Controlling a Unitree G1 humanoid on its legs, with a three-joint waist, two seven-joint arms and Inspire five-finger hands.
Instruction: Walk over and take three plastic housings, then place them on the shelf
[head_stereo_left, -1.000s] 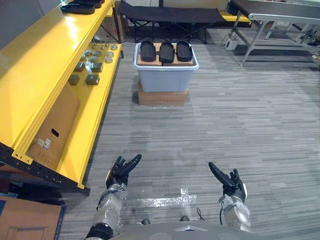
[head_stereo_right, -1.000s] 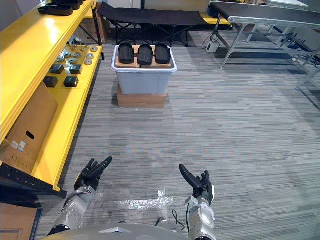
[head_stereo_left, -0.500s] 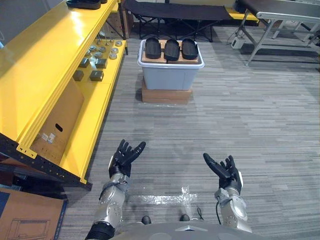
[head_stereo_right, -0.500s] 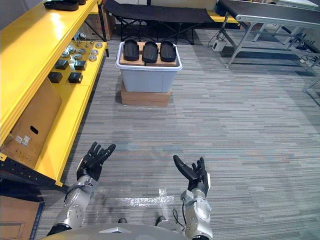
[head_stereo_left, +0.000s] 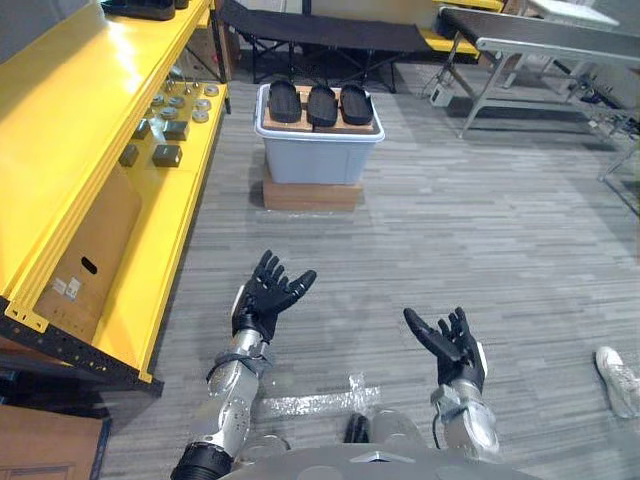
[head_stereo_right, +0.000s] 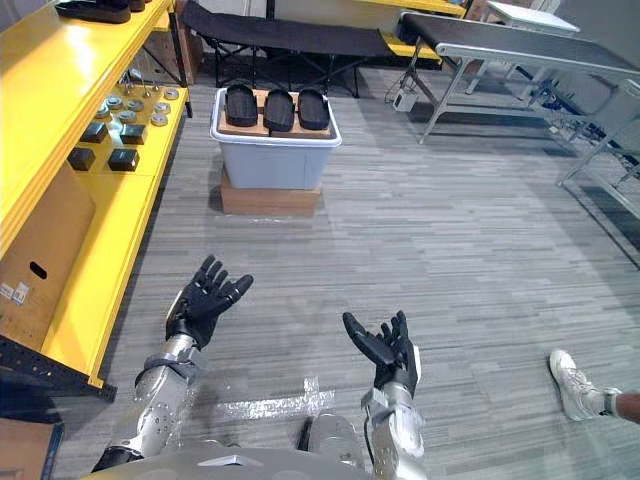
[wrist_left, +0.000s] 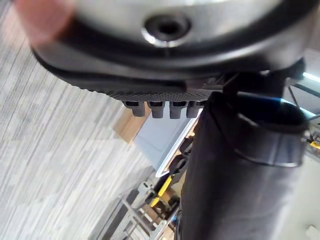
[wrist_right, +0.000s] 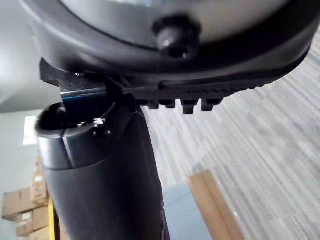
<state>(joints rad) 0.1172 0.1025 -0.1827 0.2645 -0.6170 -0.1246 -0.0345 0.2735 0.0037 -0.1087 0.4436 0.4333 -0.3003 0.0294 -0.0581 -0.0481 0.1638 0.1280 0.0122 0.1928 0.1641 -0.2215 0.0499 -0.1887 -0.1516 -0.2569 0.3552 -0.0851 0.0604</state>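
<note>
- Black plastic housings (head_stereo_left: 322, 104): we see three side by side on top of the grey bin (head_stereo_left: 318, 160).
- Left hand (head_stereo_left: 264, 300): well short of the bin, fingers spread, holding nothing.
- Right hand (head_stereo_left: 456, 351): also well short of the bin, palm up, fingers straight, empty.
- Yellow shelf (head_stereo_left: 60, 130): left of the bin.

three black plastic housings lie well ahead of my left hand (head_stereo_left: 262, 300) and my right hand (head_stereo_left: 455, 345), far out of reach. they are oval, shallow and dark, set side by side in a row with their long sides pointing away from me: left housing (head_stereo_left: 284, 100), middle housing (head_stereo_left: 322, 104), right housing (head_stereo_left: 356, 103). they rest on cardboard boxes atop a grey bin (head_stereo_left: 315, 160). the yellow shelf (head_stereo_left: 70, 110) runs along to the left of my left hand, well apart from it.
</note>
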